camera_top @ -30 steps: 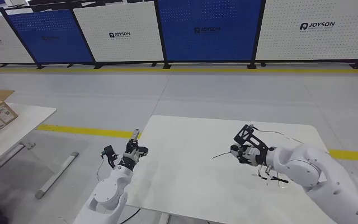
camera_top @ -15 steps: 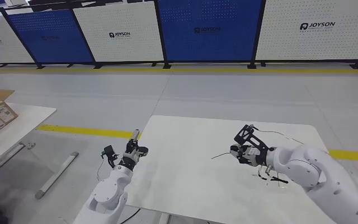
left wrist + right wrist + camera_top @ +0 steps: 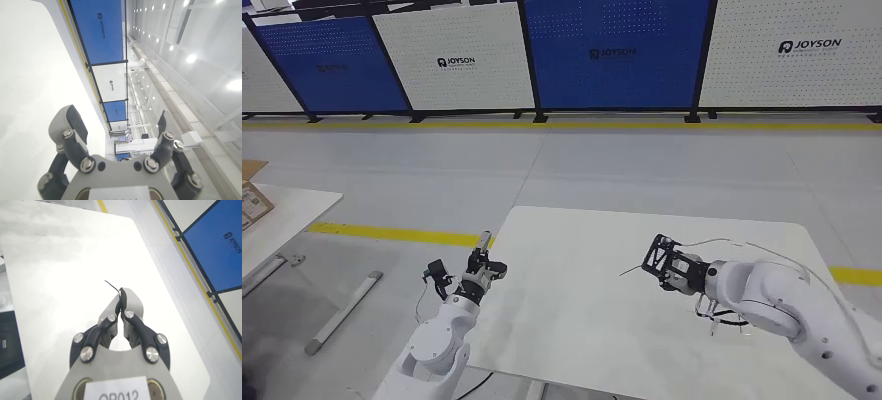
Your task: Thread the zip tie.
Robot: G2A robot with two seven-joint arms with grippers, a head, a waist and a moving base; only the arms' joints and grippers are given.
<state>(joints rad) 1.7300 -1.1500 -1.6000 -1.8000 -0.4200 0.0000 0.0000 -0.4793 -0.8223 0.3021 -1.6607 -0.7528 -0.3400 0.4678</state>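
Table (image 3: 572,320) in the top view is white with rounded corners. The right end effector (image 3: 660,258) hangs over its middle-right part, clamped on the zip tie (image 3: 632,270). The tie is a thin black strand whose free end sticks out from the fingertips toward the table's centre. Whether that tip touches the surface cannot be told. The left end effector (image 3: 482,246) sits at the table's left edge, well apart from the right one. Blue and white pegboard panels (image 3: 617,55) stand along the far side of the floor. Compared with a second ago and half a second ago, the right end effector has shifted toward the table's centre and turned, carrying the zip tie with it. The left arm is where it was.

Left wrist view: the left end effector (image 3: 119,121) has its fingers (image 3: 75,121) spread wide apart. The table (image 3: 28,66) lies beyond them on one side, and the pegboard panels (image 3: 105,37) run past on the other.

Right wrist view: the right end effector (image 3: 121,296) is pinched together on the zip tie (image 3: 112,285). Its black pads (image 3: 122,300) meet on the strand, and a short curved length pokes out past the tips over the table (image 3: 66,262). The rest of the tie is hidden behind the fingers.
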